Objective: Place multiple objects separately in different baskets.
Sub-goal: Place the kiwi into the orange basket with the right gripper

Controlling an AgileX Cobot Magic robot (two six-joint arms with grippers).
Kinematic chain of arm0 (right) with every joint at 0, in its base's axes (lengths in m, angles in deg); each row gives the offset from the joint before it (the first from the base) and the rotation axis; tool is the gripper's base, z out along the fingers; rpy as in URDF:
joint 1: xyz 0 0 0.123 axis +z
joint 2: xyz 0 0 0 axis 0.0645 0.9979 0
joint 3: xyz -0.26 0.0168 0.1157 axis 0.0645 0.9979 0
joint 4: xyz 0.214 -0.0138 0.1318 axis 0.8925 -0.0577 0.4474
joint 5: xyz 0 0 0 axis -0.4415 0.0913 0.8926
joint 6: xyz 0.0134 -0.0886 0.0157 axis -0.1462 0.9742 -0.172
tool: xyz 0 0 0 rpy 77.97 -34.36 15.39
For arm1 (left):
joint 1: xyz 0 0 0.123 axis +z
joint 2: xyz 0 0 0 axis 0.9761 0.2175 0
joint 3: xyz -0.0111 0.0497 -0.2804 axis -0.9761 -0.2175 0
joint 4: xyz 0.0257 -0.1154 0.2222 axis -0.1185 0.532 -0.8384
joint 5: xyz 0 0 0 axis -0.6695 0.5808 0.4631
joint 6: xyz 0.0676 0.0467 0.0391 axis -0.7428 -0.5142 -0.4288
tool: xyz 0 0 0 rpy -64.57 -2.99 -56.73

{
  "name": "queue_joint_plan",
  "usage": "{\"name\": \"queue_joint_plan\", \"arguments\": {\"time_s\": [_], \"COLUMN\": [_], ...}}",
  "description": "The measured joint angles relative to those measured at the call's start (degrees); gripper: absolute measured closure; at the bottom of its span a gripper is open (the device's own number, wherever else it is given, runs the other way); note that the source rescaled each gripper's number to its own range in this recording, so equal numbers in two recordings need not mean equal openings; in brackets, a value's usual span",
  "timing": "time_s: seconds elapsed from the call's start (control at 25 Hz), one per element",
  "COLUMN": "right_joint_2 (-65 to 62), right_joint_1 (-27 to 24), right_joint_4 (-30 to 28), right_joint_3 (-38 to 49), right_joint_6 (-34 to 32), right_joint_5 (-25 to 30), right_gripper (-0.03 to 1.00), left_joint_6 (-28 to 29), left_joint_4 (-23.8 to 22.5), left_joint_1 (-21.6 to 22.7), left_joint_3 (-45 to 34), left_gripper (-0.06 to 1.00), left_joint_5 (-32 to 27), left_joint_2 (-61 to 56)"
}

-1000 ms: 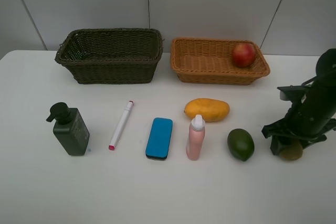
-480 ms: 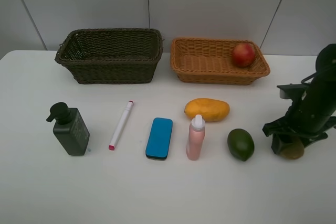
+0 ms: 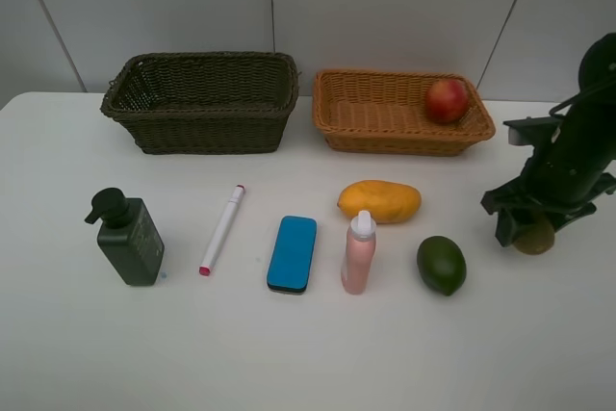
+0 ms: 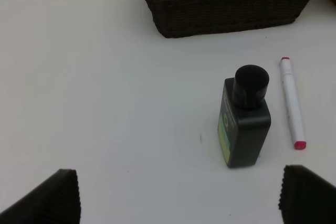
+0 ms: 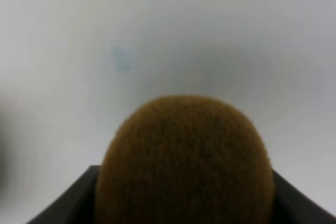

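White table (image 3: 58, 344) (grey panelled wall (image 3: 385, 7))

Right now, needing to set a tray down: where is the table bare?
Bare: the table strip in front of all items, and the band between the dark basket and pump bottle. Crowded around mango, spray bottle, avocado.

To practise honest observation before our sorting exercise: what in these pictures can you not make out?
- Kiwi: in the high view the right tool covers most of it; in the right wrist view it is blurred and cut off by the edge.
- Dark basket: most of its floor is hidden behind its own near wall in the high view.
- Left tool: only two fingertips show in the left wrist view.
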Motion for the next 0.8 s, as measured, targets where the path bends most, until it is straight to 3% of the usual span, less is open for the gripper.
{"name": "queue_joint_plan", "arguments": {"time_s": [0.56,0.8], "right_joint_2": [1.4,6.3], "right_joint_1": [0.0,0.0], "right_joint_4": [1.7,9.2], "right_joint_3": [-20.9,-31.6], "right_joint_6": [2.3,7.1], "right_joint_5": [-0.2,-0.3], "right_gripper": [0.96,0.96], "left_joint_6": [0.0,0.0], "left_joint_4": [0.0,0.0], "left_joint_1": [0.0,0.0], "left_joint_3": [0.0,0.0], "left_gripper": [-0.06,-0.06], "left_joint_5": [0.0,0.0], "left_joint_2": [0.0,0.0]}}
